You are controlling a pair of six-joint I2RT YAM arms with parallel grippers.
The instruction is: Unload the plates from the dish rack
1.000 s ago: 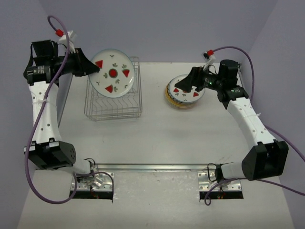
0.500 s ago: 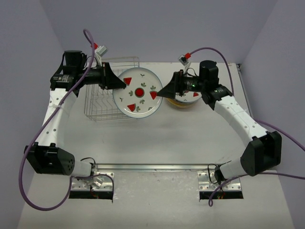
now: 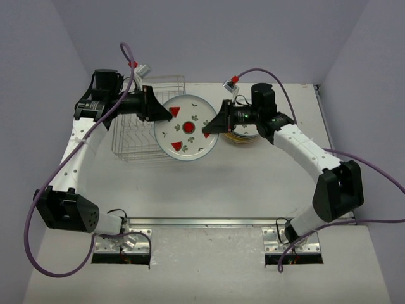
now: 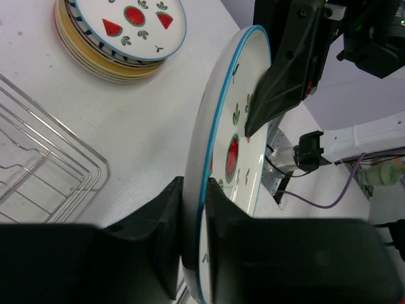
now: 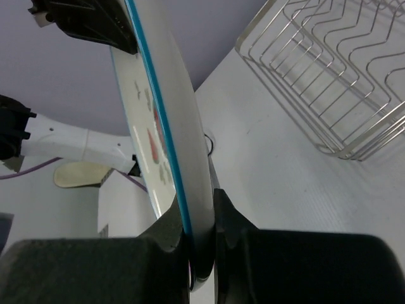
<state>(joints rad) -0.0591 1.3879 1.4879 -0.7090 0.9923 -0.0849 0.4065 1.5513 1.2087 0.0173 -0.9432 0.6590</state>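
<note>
Over the table (image 3: 221, 183), pinching one red-wedged plate (image 3: 186, 128) from both sides: left gripper (image 3: 163, 114) clamped on left rim, right gripper (image 3: 207, 131) on right rim. Farther back, dish rack (image 3: 136, 142) at left, its right edge covered by the plate; stack of plates (image 3: 245, 136) at right, partly hidden behind right gripper.

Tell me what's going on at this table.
One plate is held above the table from both sides. The left gripper is shut on one rim, the right gripper on the opposite rim: it looks like a handover. The plate, white with red wedges, hangs between the dish rack and a stack of plates. The visible part of the rack holds no plates.
</note>
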